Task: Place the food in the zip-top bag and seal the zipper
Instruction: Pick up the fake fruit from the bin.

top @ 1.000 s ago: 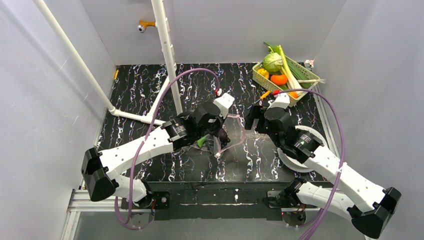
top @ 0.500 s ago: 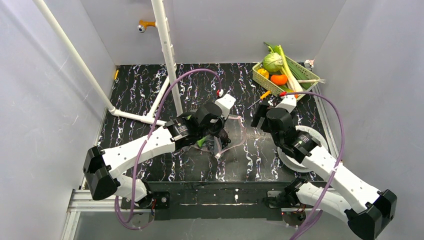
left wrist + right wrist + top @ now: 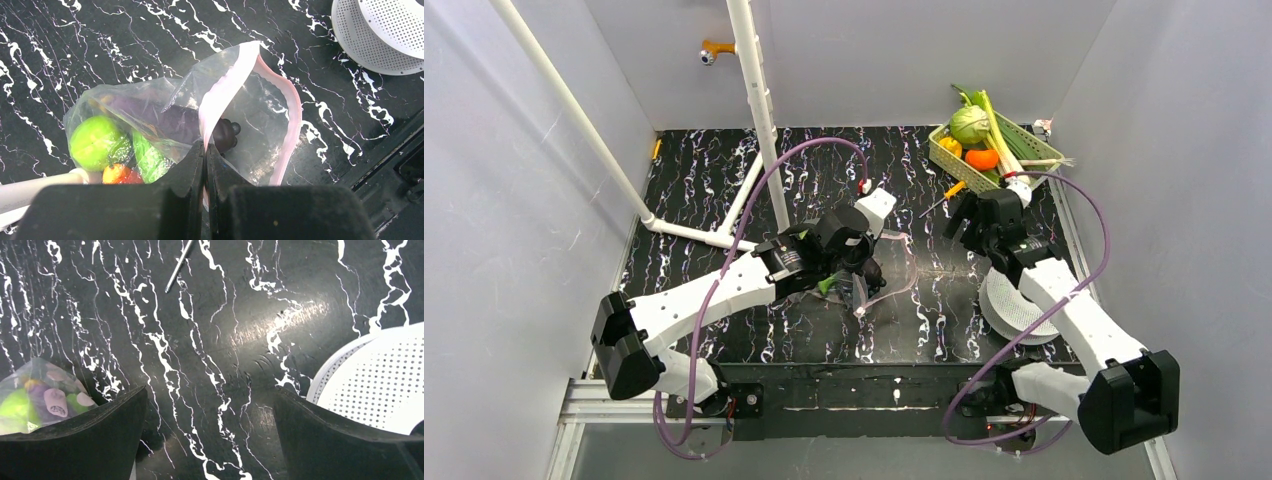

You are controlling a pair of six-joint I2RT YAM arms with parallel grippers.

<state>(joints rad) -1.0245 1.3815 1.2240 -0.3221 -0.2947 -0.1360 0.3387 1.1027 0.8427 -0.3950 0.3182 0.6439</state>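
My left gripper [image 3: 205, 150] is shut on the pink zipper strip [image 3: 225, 90] of the clear zip-top bag [image 3: 165, 110], whose mouth stands open. Inside the bag lie a green fruit [image 3: 95, 142], green pieces [image 3: 147, 157], an orange-red piece [image 3: 119, 174] and a dark purple eggplant. In the top view the bag [image 3: 889, 265] lies mid-table under the left gripper [image 3: 856, 272]. My right gripper [image 3: 210, 410] is open and empty above bare table, right of the bag [image 3: 40, 400]; in the top view it [image 3: 969, 215] sits near the basket. An orange fruit [image 3: 981, 158] and a yellow piece [image 3: 950, 146] lie in the basket.
A pale green basket [image 3: 947, 162] at the back right holds a cabbage [image 3: 969, 125] and a leek [image 3: 999, 135]. A white perforated plate [image 3: 1014, 305] lies right of the bag, also in the right wrist view [image 3: 380, 375]. A white pipe frame [image 3: 759, 110] stands at the back left. A thin stick [image 3: 179, 267] lies on the table.
My right arm has moved slightly right, away from the bag, and lower, uncovering more of the white plate. The left gripper has kept its hold on the bag.
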